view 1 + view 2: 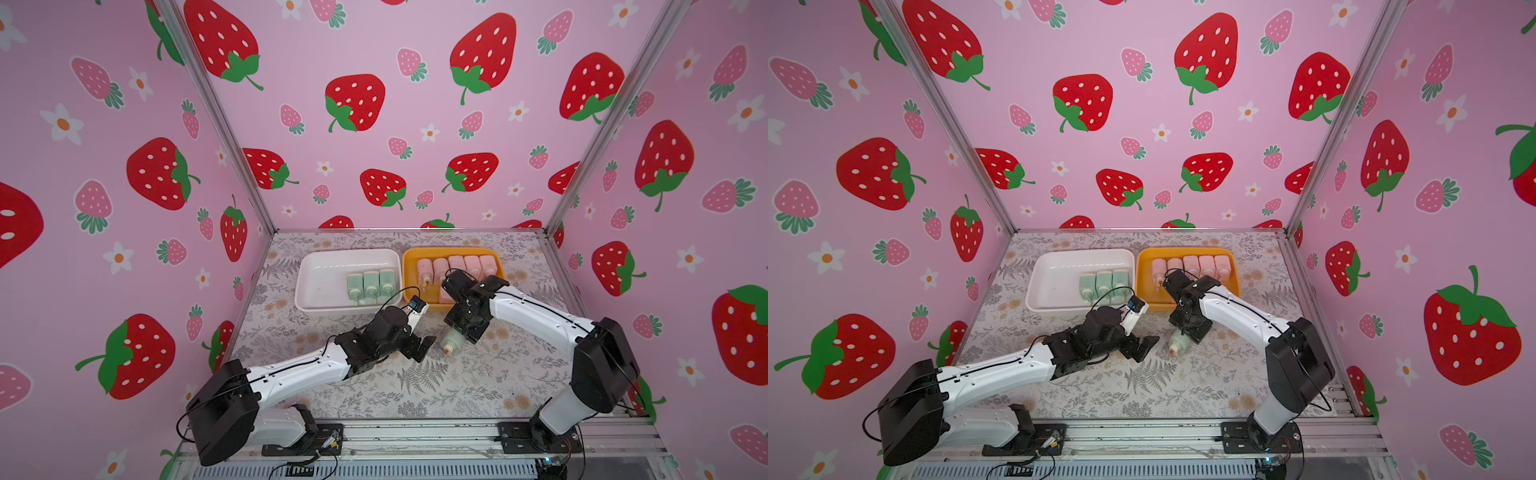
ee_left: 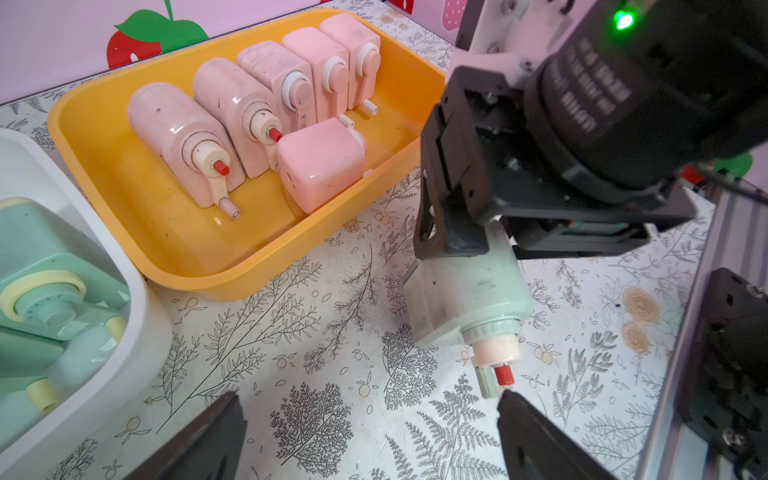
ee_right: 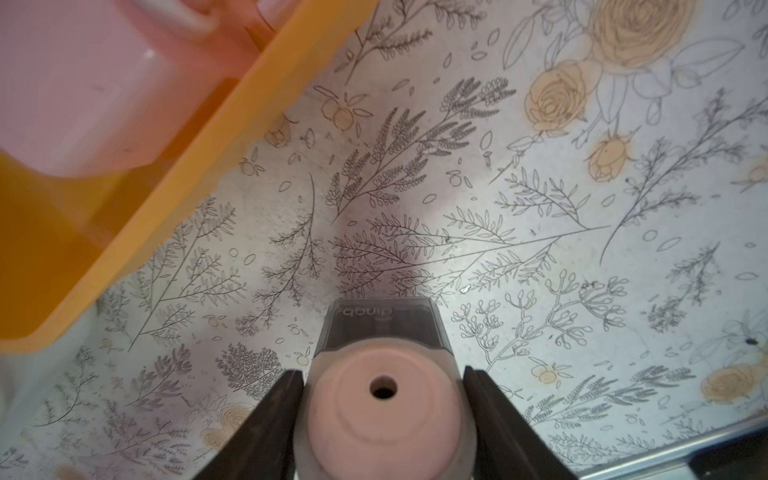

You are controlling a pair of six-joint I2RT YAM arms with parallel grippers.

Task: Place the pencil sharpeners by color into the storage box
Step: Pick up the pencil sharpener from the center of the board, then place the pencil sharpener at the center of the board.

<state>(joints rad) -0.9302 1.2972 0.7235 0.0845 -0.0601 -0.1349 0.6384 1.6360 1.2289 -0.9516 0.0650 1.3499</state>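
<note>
Over the floral-print tabletop (image 1: 457,386), my left gripper (image 2: 368,415) gapes wide and empty, just beside the crank of the mint-green plastic pencil sharpener (image 2: 469,299), which my right gripper (image 3: 382,376) clamps by its sides. Further back, three green sharpeners (image 1: 371,286) lie in the white plastic tray (image 1: 307,266). My left finger could knock the crank and twist the sharpener loose.
</note>
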